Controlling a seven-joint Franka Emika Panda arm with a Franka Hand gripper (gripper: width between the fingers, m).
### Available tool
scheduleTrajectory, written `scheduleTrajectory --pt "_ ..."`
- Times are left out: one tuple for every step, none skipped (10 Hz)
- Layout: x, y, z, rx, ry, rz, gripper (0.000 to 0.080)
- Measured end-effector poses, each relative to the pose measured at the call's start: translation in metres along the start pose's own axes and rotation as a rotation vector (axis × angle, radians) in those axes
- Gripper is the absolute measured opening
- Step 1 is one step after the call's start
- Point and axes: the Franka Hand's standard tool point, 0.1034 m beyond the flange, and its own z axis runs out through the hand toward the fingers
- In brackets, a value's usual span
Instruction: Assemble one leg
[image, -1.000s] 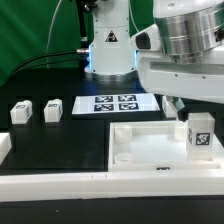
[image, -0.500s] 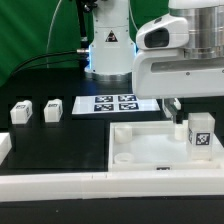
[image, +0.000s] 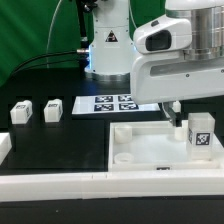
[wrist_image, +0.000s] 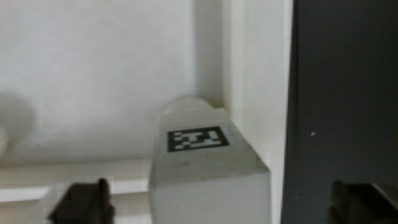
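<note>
A leg (image: 200, 133), a stubby white post with a square marker tag, stands upright in the corner of the white tray (image: 140, 165) on the exterior view's right. My gripper (image: 183, 108) hangs just above and behind it. In the wrist view the gripper (wrist_image: 222, 205) is open, its two dark fingertips (wrist_image: 82, 201) wide apart on either side of the leg (wrist_image: 208, 160) and not touching it. The leg stands by the tray's rim (wrist_image: 249, 60). Two more legs (image: 20, 113) (image: 52, 110) lie on the black table at the exterior view's left.
The marker board (image: 115, 103) lies flat behind the tray, in front of the arm's base (image: 108, 45). A white part (image: 4, 146) sits at the left edge. A long white edge (image: 50, 186) runs along the front.
The arm has turned its gripper in place above the tray. The leg in the tray corner has not moved.
</note>
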Motion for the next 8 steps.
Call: scheduleTrajectory --pt "0.0 0.0 0.0 0.0 0.0 0.0 0.0444" --pt "0.0 0.0 0.0 0.0 0.0 0.0 0.0444" --pt "0.0003 0.0015 -0.0001 -0.001 0.0 0.002 0.0294" --pt "0.0004 0.0019 -0.0001 -0.001 0.0 0.003 0.0295" --pt "0.0004 0.002 -0.0001 -0.001 0.0 0.025 0.0295" --pt "0.0004 0.0021 -0.0001 -0.001 0.0 0.049 0.0295" --pt "0.0004 0.0023 -0.0001 -0.001 0.0 0.04 0.0295" --pt "0.0004 0.0022 0.0 0.002 0.0 0.082 0.0295"
